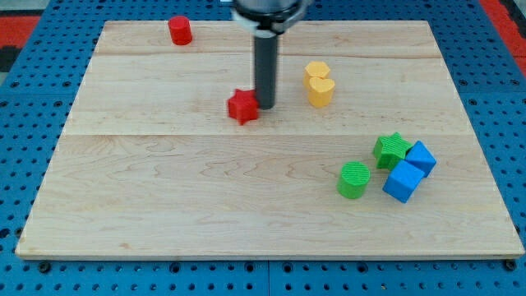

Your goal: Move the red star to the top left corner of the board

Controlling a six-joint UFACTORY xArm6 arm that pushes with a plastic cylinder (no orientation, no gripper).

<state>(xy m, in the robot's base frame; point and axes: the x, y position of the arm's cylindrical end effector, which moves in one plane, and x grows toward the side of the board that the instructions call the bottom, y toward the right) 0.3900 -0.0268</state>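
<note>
The red star [242,107] lies on the wooden board [164,189], a little above the middle. My tip [265,108] stands just to the star's right, touching or nearly touching its right side. The dark rod rises straight from there toward the view's top. A red cylinder [180,30] stands near the board's top left, well away from the star.
Two yellow blocks [318,83] sit together to the right of my tip. At the view's lower right a green star [392,150], a green cylinder [354,180] and a blue cube and a blue triangle form a cluster. Blue pegboard surrounds the board.
</note>
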